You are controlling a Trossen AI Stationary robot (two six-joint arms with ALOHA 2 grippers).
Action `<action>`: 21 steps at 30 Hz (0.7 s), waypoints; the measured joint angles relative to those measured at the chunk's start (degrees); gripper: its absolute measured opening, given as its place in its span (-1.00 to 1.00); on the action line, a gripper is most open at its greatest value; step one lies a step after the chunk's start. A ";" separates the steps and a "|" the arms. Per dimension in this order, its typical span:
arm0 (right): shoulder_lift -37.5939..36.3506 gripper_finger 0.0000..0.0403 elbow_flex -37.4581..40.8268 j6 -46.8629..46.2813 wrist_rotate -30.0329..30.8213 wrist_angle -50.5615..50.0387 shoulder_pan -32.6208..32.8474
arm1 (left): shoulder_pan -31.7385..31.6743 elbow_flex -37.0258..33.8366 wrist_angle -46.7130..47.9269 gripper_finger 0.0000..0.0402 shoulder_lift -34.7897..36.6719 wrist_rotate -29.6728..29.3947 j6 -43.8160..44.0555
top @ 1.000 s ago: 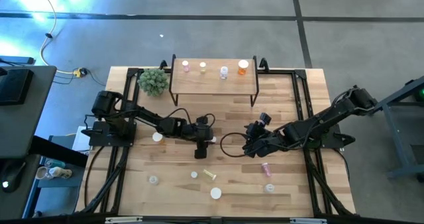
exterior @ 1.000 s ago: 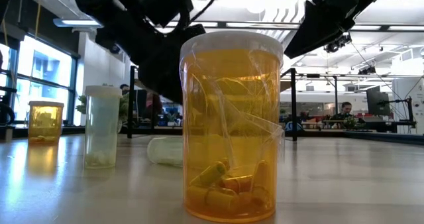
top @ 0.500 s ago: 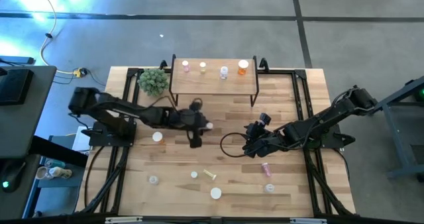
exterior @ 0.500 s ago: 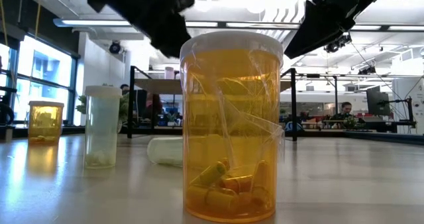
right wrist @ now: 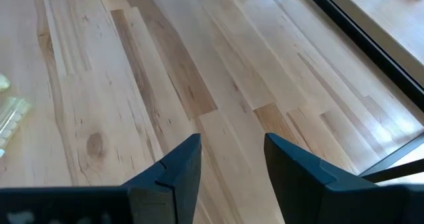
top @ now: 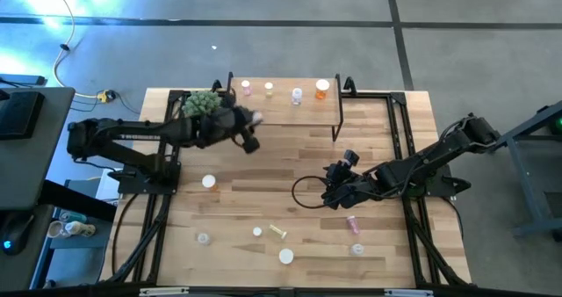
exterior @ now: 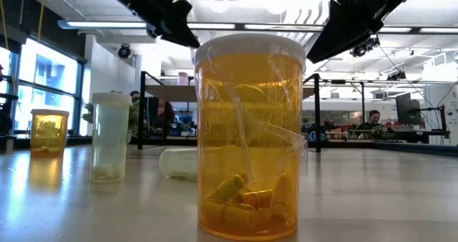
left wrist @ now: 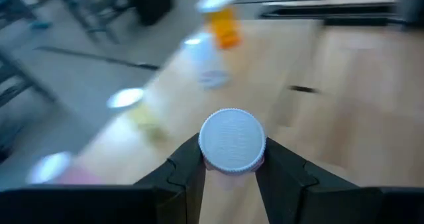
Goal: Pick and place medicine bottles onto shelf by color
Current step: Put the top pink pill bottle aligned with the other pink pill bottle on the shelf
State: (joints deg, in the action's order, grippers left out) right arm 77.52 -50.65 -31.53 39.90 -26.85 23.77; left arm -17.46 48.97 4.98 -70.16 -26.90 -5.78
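Note:
The shelf (top: 283,109) stands at the table's far edge with pink (top: 246,88), yellow (top: 269,89), pale blue (top: 298,95) and orange (top: 322,89) bottles on top. My left gripper (top: 254,122) hovers by the shelf's front left corner, shut on a white-capped medicine bottle (left wrist: 232,139) whose body the cap hides. My right gripper (top: 330,190) hangs open over bare wood right of the table's middle, with nothing between its fingers (right wrist: 177,166). More bottles stand or lie on the near half, among them an orange one (exterior: 250,134) and a pink one (top: 351,220). My left gripper pinches the bottle just under its white cap (left wrist: 232,159), one finger (left wrist: 189,169) on each side. It is lifted clear of the table and the shelf. It is tilted, with its cap top facing back toward the wrist.
A small green plant (top: 202,106) stands at the shelf's left end, right beside my left arm. A black cable loop (top: 303,191) lies by the right gripper. Loose bottles dot the near half (top: 209,182) (top: 286,256) (top: 278,232). Black frame rails run along the table's sides.
My left gripper has risen from the table's middle and swung toward the far edge and left, up to the shelf's front left corner. It has tipped from steeply downward to nearer level. The bottle has gone along with it, lifted clear.

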 joint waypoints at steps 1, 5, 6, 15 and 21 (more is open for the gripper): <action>0.00 -0.22 0.00 0.00 0.00 0.00 0.00 | -1.49 0.00 0.09 -0.46 0.27 -0.22 0.04; 0.00 -0.22 0.00 0.02 -0.02 0.00 0.00 | -7.29 -0.02 0.48 -0.46 0.43 -0.39 2.69; 0.00 -0.22 0.00 0.02 -0.02 0.00 0.00 | -8.67 -0.01 0.43 -0.46 0.39 -0.39 3.86; 0.00 -0.22 0.00 0.43 -0.02 0.00 -0.03 | -17.34 6.28 9.86 -0.46 -0.12 4.53 10.21; 0.00 -0.22 0.00 0.44 -0.02 0.00 -0.07 | -18.47 7.00 11.39 -0.46 -0.49 10.94 12.69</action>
State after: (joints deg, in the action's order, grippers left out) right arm 77.52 -50.65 -31.09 39.88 -26.85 23.70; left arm -35.93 55.96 16.37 -70.65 -15.96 6.91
